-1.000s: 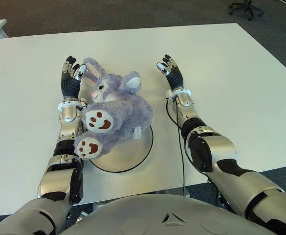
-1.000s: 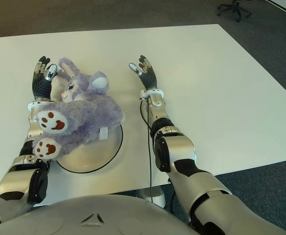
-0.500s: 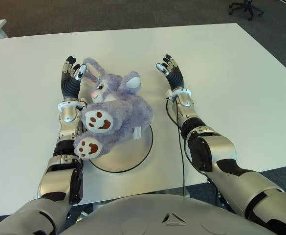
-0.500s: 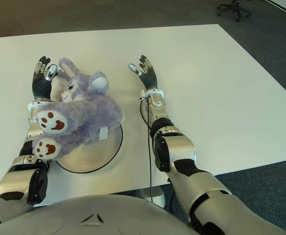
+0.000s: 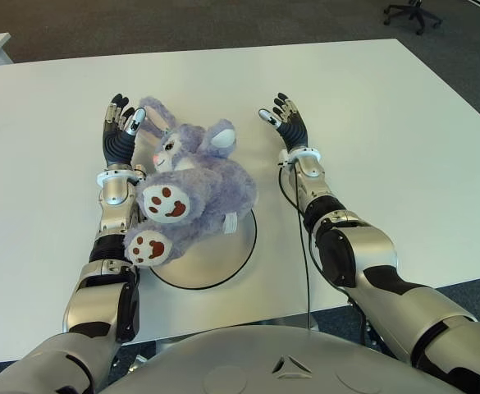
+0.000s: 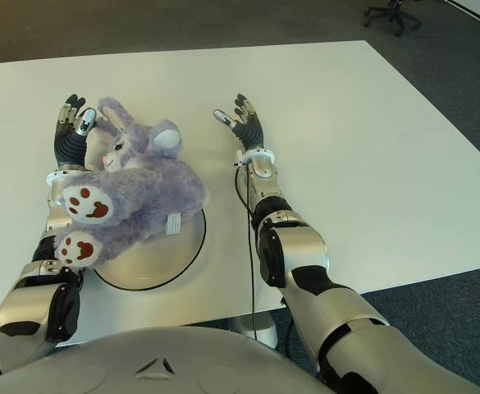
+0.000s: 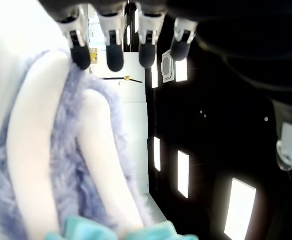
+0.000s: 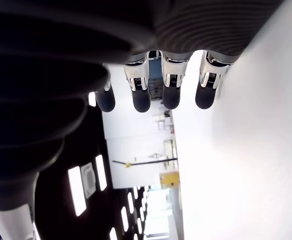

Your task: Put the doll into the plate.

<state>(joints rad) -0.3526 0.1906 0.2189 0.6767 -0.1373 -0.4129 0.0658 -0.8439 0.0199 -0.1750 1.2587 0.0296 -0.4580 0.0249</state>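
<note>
The left hand [image 5: 121, 131] shows with its fingers stretched out straight, gripping nothing, just beside the doll's [image 5: 194, 185] long ear. The right hand [image 5: 287, 123] shows on the doll's other side, apart from it, fingers likewise extended and empty. The purple plush rabbit sprawls on its side between the two, its lower body over the white plate [image 5: 223, 254], its head reaching past the rim onto the white table [image 5: 404, 139], one paw against the left forearm.
</note>
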